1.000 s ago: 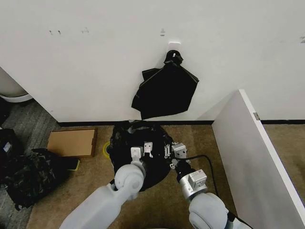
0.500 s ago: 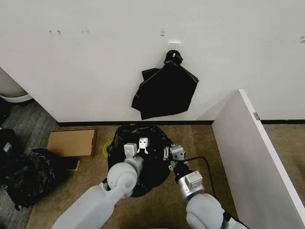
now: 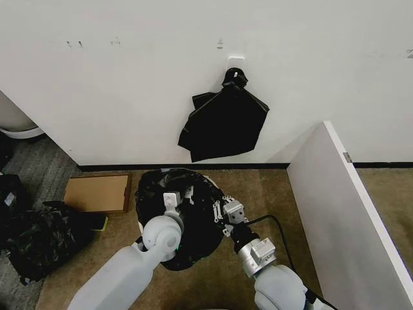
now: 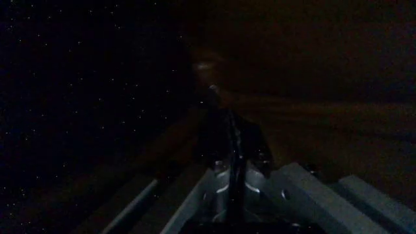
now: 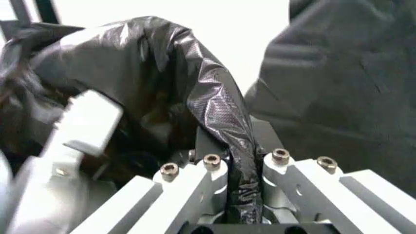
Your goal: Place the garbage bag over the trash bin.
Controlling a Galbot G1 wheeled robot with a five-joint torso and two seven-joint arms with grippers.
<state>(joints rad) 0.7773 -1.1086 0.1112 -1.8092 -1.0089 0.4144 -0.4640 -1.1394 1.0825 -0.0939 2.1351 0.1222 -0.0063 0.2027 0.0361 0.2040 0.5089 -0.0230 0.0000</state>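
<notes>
I see both grippers pinching the garbage bag [image 3: 193,223]: right gripper [image 5: 244,195] (clamped film), left gripper [image 3: 179,194] likewise.

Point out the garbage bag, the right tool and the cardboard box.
garbage bag [image 3: 155,187]: head view, crinkled plastic at its far left edge.
right tool [image 5: 244,187]: right wrist view, midway between fingertips, shut on a bag fold.
cardboard box [image 3: 97,192]: head view, middle of its top face.

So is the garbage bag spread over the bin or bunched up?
Spread: the garbage bag drapes wide as a dome on the floor. The right pincer is shut on a fold of it. Cannot tell whether the bin's rim is fully covered.
</notes>
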